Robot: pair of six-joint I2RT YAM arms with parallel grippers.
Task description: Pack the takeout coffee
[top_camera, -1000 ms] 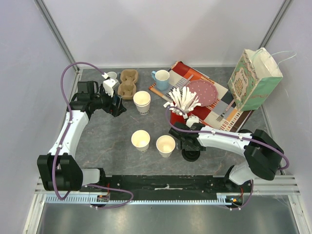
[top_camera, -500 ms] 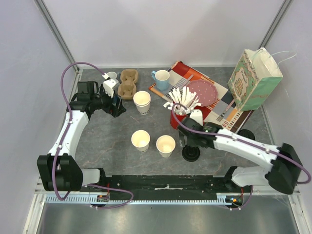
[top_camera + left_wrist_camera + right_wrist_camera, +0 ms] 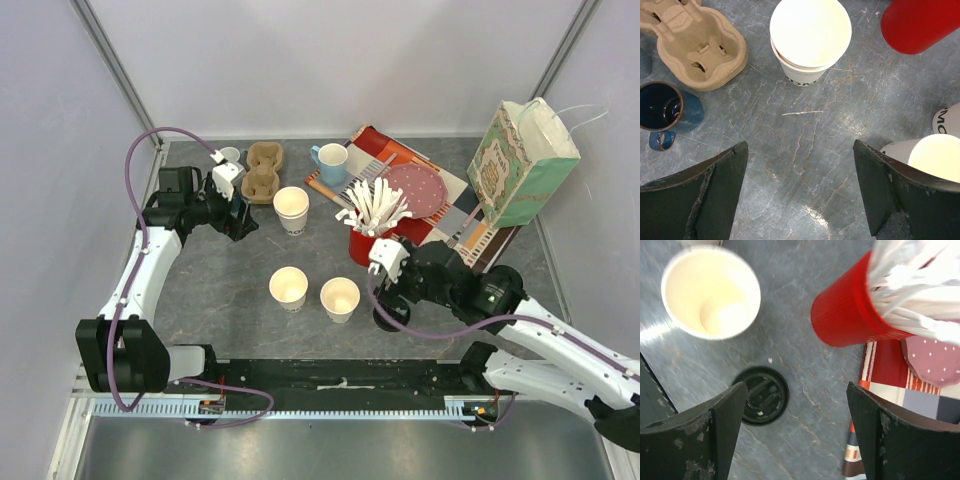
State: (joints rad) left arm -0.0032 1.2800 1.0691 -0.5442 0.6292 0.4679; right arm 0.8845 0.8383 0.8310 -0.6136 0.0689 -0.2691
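on the grey table (image 3: 200,290) three paper cups stand upright, open-topped and well apart: the back cup (image 3: 291,208) near the cardboard carrier (image 3: 262,170), and the front left cup (image 3: 288,287) and front right cup (image 3: 340,298) side by side nearer the arm bases. none wears a lid, so nothing looks ready for the carrier or the paper bag (image 3: 525,160) yet. the right gripper (image 3: 797,405) hangs high over a loose black lid (image 3: 762,395) lying flat between the front right cup and the red cup of white cutlery (image 3: 850,315). its jaws are spread wide with nothing between them, which reads as lining up to pick the lid. the left gripper (image 3: 800,150) waits near the carrier, jaws also wide and holding nothing, looking down at bare table with the back cup just ahead, probably placed to take or steady a cup. from overhead the lid is mostly hidden under the right gripper. the back cup shows a doubled rim in the left wrist view, so it may be two nested cups; i cannot tell. the lettering on the cups is cut off, the cutlery is blurred in the right wrist view, the bag's inside is out of sight, and only this one lid shows. a dark blue mug (image 3: 665,107) sits beside the carrier.
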